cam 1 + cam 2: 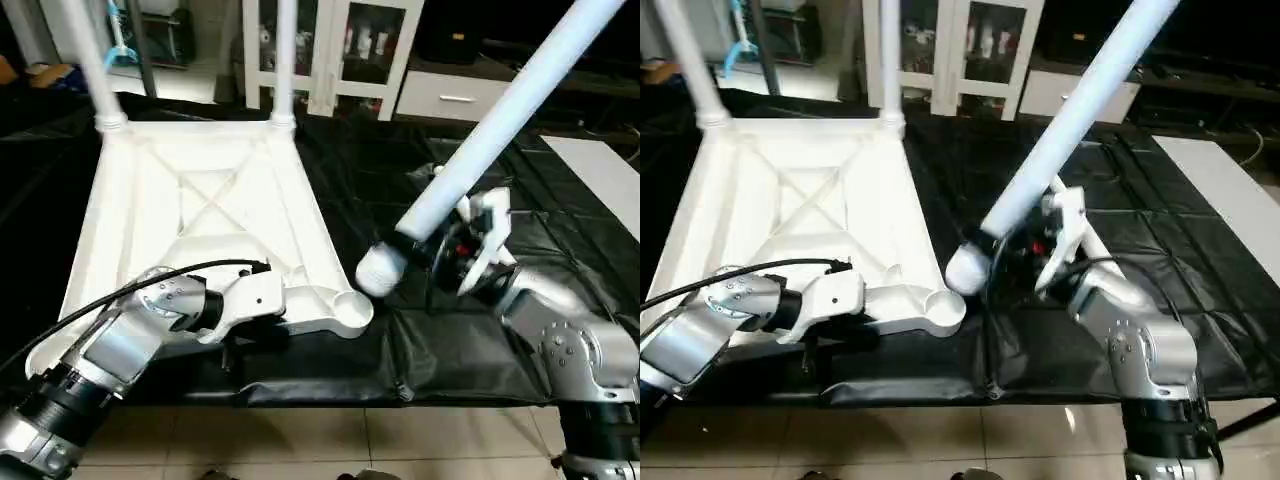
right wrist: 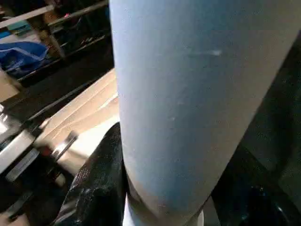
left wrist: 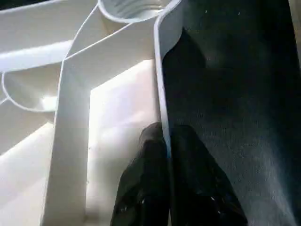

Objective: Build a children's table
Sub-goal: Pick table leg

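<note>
Tabletop lies upside down on the black-covered desk, its X-ribbed underside facing up, and two legs stand in its far corner sockets, their upper parts cut off by the picture edge. The near right socket is empty and close to the desk's front edge. The left gripper is closed on the tabletop's thin side wall, one black finger on each side of it; from the head views the wrist hides this grip. The right gripper holds a third leg near its rounded lower end, which hangs just beside the empty socket without touching it. The leg leans up and away to the right, its top out of the picture. The right fingers show on either side of the tube.
</note>
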You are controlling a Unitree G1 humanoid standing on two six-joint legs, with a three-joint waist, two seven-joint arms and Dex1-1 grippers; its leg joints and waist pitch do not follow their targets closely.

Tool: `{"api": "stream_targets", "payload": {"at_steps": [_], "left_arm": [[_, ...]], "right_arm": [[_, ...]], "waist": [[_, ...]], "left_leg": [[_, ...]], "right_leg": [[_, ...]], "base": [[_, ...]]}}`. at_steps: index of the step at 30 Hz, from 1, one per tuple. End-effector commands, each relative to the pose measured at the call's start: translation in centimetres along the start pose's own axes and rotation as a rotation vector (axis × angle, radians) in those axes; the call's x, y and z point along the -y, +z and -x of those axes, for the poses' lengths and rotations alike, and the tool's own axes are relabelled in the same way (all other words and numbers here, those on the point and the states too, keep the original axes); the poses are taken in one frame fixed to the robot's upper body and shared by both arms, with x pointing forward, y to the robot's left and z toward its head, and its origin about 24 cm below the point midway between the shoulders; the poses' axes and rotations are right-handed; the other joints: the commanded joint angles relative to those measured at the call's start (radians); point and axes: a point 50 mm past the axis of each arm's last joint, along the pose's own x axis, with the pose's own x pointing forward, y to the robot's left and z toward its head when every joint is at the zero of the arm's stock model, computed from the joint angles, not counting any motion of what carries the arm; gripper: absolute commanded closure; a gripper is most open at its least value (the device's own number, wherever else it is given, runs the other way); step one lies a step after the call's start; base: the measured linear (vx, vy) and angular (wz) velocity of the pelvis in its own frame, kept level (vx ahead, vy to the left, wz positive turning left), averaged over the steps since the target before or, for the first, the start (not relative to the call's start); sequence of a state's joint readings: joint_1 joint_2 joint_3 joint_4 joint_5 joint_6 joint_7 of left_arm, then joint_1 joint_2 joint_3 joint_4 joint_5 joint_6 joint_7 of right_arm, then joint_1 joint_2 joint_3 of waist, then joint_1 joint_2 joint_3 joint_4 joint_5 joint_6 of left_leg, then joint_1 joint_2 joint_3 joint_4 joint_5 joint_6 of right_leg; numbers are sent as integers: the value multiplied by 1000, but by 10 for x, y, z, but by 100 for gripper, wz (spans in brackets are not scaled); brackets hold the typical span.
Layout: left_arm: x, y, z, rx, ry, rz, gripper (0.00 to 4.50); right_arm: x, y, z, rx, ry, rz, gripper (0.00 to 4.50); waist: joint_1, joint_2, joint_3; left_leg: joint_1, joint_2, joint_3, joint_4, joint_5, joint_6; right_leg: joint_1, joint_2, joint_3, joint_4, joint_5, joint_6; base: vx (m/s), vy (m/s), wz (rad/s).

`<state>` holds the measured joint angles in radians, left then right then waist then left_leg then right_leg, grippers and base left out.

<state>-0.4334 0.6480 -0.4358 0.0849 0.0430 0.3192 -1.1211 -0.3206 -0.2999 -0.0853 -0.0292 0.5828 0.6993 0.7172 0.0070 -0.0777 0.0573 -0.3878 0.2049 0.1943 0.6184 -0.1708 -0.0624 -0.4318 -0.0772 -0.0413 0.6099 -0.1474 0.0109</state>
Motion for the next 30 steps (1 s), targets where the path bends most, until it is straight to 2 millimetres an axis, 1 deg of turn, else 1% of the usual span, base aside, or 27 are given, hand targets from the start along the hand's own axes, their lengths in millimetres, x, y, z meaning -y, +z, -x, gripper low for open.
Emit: {"api": "stream_targets", "payload": {"at_steps": [1,2,3,4,5,6,7,8,9,10,11,12,13,14,16,18,19,20,21,22,24,26,27,28,29,30], "left_arm": [[-2,5,-3,-11,-3,-22,449],[-2,6,-3,-10,-5,-21,449],[-2,6,-4,-8,-4,-21,449],[-2,7,-5,-3,-3,-17,450],[-2,7,-5,-3,-3,-17,450],[-2,8,-6,8,-2,-9,450],[-2,9,-7,11,-3,-6,450],[-2,9,-7,12,-3,-5,450],[-1,9,-7,13,-4,-4,450],[-1,9,-7,12,-6,-3,450],[0,9,-7,12,-7,-3,450],[0,9,-7,12,-8,-1,450],[0,9,-7,12,-8,-1,450],[1,10,-7,13,-9,1,450],[1,10,-7,14,-8,2,450],[1,11,-7,15,-8,2,450],[1,11,-8,16,-5,5,450],[1,11,-8,16,-3,5,450],[0,11,-8,14,-2,5,450],[0,11,-8,13,-2,3,450],[-1,11,-8,13,-1,2,450],[-2,12,-9,12,-3,-2,450],[-2,12,-9,11,-3,-3,450],[-2,13,-9,11,-3,-3,450],[-2,13,-9,11,-3,-3,450],[-2,13,-9,10,-5,-5,450]], "right_arm": [[5,-2,1,-30,-4,-29,264],[7,-4,0,-37,-13,-32,264],[12,-5,-1,-41,-36,-45,264],[16,-4,-3,-35,-52,-68,264],[16,-4,-3,-35,-52,-68,264],[21,0,-6,-17,-63,-109,264],[23,1,-7,-13,-61,-123,264],[23,1,-8,-13,-61,-124,264],[24,1,-9,-15,-62,-130,264],[25,0,-11,-32,-53,-139,264],[25,-1,-12,-40,-47,-147,264],[25,-2,-13,-49,-41,-155,264],[25,-2,-13,-51,-39,-157,264],[24,-3,-14,-58,-28,-165,264],[23,-3,-15,-61,-10,-172,264],[22,-3,-16,-60,-4,-175,264],[20,-1,-17,-53,18,-185,264],[18,0,-18,-50,32,-192,264],[18,0,-18,-50,35,-194,264],[18,-1,-19,-51,36,-200,264],[19,-2,-20,-52,40,-204,264],[19,-4,-21,-55,42,-211,264],[19,-6,-22,-57,42,-216,264],[20,-6,-23,-58,40,-216,264],[20,-6,-23,-58,40,-216,264],[21,-7,-23,-62,33,-211,264]], "waist": [[-5,27,-57],[-6,25,-56],[-7,25,-54],[-9,22,-52],[-12,23,-52],[-11,22,-51],[-15,18,-50],[-13,22,-51],[-13,23,-50],[-13,25,-50],[-14,22,-48],[-13,24,-48],[-13,24,-48],[-13,22,-48],[-11,18,-49],[-10,19,-49],[-8,20,-48],[-8,21,-49],[-7,21,-49],[-7,25,-49],[-8,24,-49],[-9,27,-49],[-9,27,-48],[-8,27,-48],[-7,28,-48],[-8,27,-49]], "left_leg": [[40,17,-30,-83,-508,-73],[41,16,-29,-82,-511,-72],[40,16,-31,-82,-512,-72],[38,15,-31,-82,-511,-71],[39,14,-34,-81,-514,-72],[40,14,-33,-80,-510,-69],[36,15,-35,-82,-505,-67],[37,15,-36,-82,-501,-68],[38,17,-36,-84,-499,-68],[39,18,-36,-87,-500,-69],[37,19,-36,-90,-502,-70],[39,18,-35,-91,-508,-71],[39,18,-35,-91,-508,-71],[41,18,-33,-91,-510,-69],[37,18,-32,-92,-493,-64],[37,18,-30,-91,-481,-61],[39,18,-28,-91,-478,-59],[38,18,-28,-91,-473,-59],[39,18,-27,-91,-475,-58],[38,19,-29,-92,-479,-62],[38,19,-29,-92,-483,-64],[39,19,-30,-92,-493,-68],[39,18,-31,-92,-497,-68],[42,18,-30,-91,-503,-68],[43,18,-30,-91,-506,-68],[40,18,-32,-92,-505,-69]], "right_leg": [[16,-42,18,-107,-594,-93],[14,-43,18,-111,-604,-91],[15,-44,16,-112,-618,-87],[15,-44,15,-113,-626,-85],[16,-45,11,-115,-646,-80],[15,-47,11,-117,-656,-75],[18,-48,9,-118,-659,-75],[20,-48,8,-116,-654,-77],[19,-48,9,-116,-644,-80],[19,-47,10,-114,-615,-89],[20,-46,10,-111,-596,-95],[18,-45,12,-112,-585,-99],[18,-45,12,-112,-585,-99],[17,-46,14,-112,-574,-106],[20,-48,17,-109,-561,-111],[20,-49,19,-109,-554,-113],[17,-49,21,-110,-555,-114],[19,-48,21,-109,-548,-116],[18,-48,21,-109,-549,-115],[18,-47,20,-108,-549,-116],[18,-48,20,-108,-553,-115],[17,-48,19,-109,-563,-114],[17,-48,18,-110,-568,-112],[15,-48,18,-112,-576,-109],[15,-48,18,-113,-580,-109],[17,-49,18,-112,-579,-109]], "base": [[0,0,0],[0,0,0],[0,0,0],[0,0,0],[0,0,0],[0,0,0],[0,0,0],[0,0,0],[0,0,0],[0,0,0],[0,0,0],[0,0,0],[0,0,0],[0,0,0],[0,0,0],[0,0,0],[0,0,0],[0,0,0],[0,0,0],[0,0,0],[0,0,0],[0,0,0],[0,0,0],[0,0,0],[0,0,0],[0,0,0]]}}
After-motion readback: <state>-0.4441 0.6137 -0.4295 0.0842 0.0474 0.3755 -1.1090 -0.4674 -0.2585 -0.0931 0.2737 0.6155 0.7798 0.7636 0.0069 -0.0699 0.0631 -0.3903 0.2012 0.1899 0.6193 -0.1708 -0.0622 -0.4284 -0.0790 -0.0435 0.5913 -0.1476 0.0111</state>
